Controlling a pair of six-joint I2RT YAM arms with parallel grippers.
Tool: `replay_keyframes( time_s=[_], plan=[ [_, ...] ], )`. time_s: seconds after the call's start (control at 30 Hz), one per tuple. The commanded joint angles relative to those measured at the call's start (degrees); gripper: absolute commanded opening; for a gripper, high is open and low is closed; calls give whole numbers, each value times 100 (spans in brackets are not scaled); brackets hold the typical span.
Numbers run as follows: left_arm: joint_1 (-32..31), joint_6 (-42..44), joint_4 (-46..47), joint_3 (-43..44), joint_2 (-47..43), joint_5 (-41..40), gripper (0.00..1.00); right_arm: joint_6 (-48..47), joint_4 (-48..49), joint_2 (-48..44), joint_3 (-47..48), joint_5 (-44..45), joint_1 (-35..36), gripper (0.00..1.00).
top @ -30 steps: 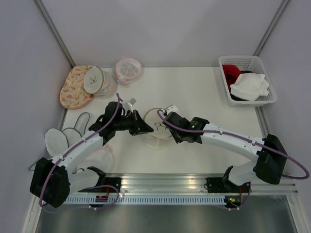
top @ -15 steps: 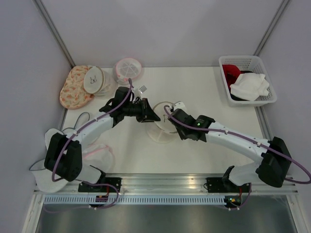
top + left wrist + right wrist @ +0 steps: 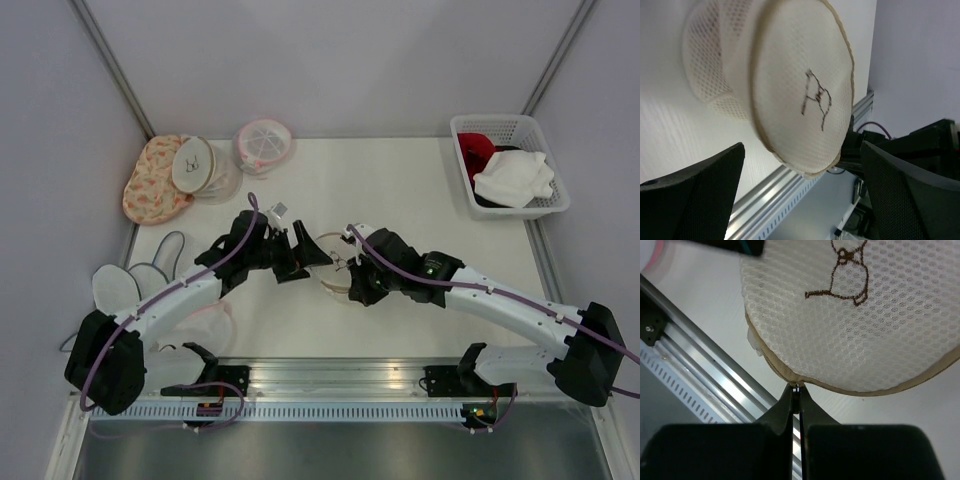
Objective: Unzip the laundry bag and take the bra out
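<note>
In the middle of the white table (image 3: pixel 420 200), between the two arms, the laundry bag (image 3: pixel 328 262), tilted up on one side and seemingly zipped, with no bra to see, so probably inside. Looks light and soft, mesh with a springy form, likely to slide or fold under a push, so better steadied by the left gripper (image 3: pixel 308 250), now spread wide and empty just beside the drawn face. Pinched at the tan zipper rim (image 3: pixel 860 393) by the right gripper (image 3: pixel 796 390), fully closed there; cannot tell whether on the pull tab itself.
</note>
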Motion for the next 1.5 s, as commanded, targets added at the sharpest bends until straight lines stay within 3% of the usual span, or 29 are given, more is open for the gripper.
replay_keyframes(
  time_s=[0.0,0.13,0.23,0.27,0.3,0.4,0.63,0.77,1.03,1.17,1.33,1.37,1.4,1.43,1.47],
  plan=[
    [-411,-1011,846,-534,-301,88,100,136,903,81,0,-806,7,0],
    [-886,-1495,1517,-694,-241,158,94,250,1176,205,27,-956,24,1],
    [-1001,-1487,1552,-580,-118,88,72,285,1221,231,88,-965,16,0],
    [-1001,-1487,1569,-589,-117,71,62,276,1212,205,106,-957,16,0],
    [-1001,-1487,1544,-597,-117,18,35,268,1177,205,115,-948,16,0],
    [-1001,-1434,1333,-545,-161,-193,2,197,993,82,106,-851,24,0],
    [-957,-1197,1051,-466,-179,-352,2,57,-199,2,167,-106,33,0],
    [-939,-1004,919,-334,-240,-343,2,30,-1255,370,343,1239,42,0],
    [-895,-328,507,26,-30,289,2,496,-1504,899,553,3277,-160,0],
    [-799,304,121,588,233,448,2,470,-1285,873,905,3430,-265,0],
    [-369,1369,-75,1633,997,465,2,241,-925,584,819,2613,-266,0],
    [-246,1413,-4,1731,1208,483,9,241,-880,522,766,2307,-266,0],
    [-193,1414,14,1914,1332,475,28,232,-775,382,722,2200,-266,1],
    [-140,1361,-12,1977,1394,405,52,241,-722,320,669,2042,-266,0],
    [-96,1300,-125,2004,1447,300,94,232,-669,258,581,1919,-257,1]
  ],
)
